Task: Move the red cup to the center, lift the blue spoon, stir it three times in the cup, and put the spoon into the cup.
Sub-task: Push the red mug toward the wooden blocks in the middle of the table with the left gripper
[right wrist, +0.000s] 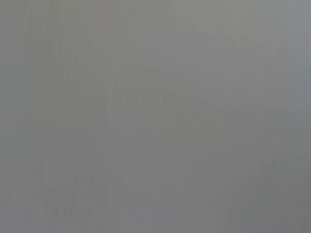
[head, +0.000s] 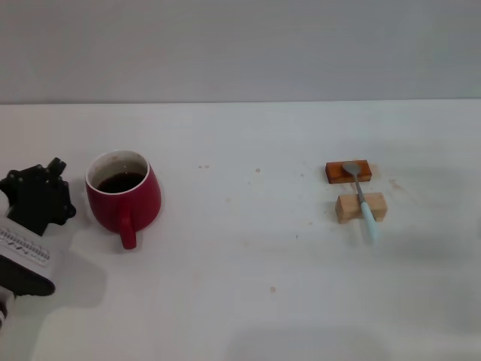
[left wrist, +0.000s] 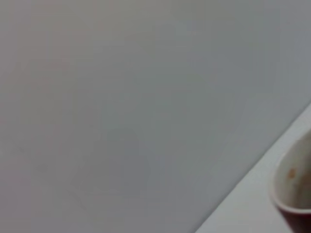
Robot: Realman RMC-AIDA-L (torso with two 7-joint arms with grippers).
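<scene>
The red cup (head: pixel 122 194) stands on the white table (head: pixel 240 286) at the left, handle toward me, with a dark inside. Its pale rim also shows at the edge of the left wrist view (left wrist: pixel 294 187). The blue spoon (head: pixel 360 198) lies at the right across two small blocks, its metal bowl on the red-brown block (head: pixel 348 172) and its light-blue handle over the tan wooden block (head: pixel 361 207). My left gripper (head: pixel 37 197) is just left of the cup, apart from it. My right gripper is out of view.
A grey wall stands behind the table's far edge. The right wrist view shows only plain grey. A few small specks mark the tabletop.
</scene>
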